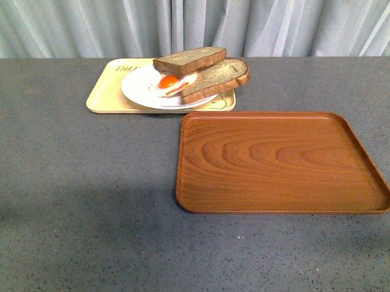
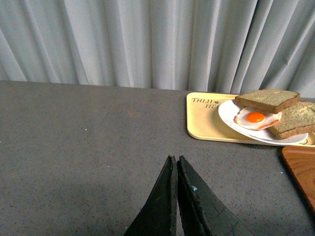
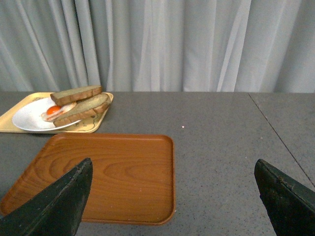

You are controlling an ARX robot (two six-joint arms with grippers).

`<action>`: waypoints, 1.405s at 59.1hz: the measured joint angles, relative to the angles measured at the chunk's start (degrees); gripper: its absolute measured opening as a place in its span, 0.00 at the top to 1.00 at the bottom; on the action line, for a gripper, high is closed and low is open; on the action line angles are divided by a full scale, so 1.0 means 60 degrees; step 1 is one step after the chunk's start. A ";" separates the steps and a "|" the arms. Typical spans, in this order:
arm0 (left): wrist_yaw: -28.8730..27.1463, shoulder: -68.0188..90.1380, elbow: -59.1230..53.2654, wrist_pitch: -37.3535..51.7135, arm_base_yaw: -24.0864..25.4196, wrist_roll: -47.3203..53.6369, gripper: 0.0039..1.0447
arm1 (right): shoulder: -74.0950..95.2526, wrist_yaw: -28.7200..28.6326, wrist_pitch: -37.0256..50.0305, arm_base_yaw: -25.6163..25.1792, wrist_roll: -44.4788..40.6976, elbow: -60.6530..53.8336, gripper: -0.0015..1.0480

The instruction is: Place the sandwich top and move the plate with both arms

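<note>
The sandwich top, a thick squarish brown slice, rests tilted at the far side of the white plate, leaning over a fried egg and a dome-ended slice. It also shows in the left wrist view and the right wrist view. The plate sits on the yellow tray. My left gripper is shut and empty over bare table, well short of the plate. My right gripper is open and empty, near the wooden tray's corner. Neither arm shows in the front view.
The pale yellow tray lies at the back of the grey table. The brown wood-grain tray lies empty in front and to the right of it, and also shows in the right wrist view. A grey curtain hangs behind the table.
</note>
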 joint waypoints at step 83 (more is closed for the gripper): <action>-0.0007 -0.7836 -0.0171 -0.7563 -0.0007 0.0011 0.99 | 0.0000 0.0000 0.0000 0.0000 0.0000 0.0000 0.09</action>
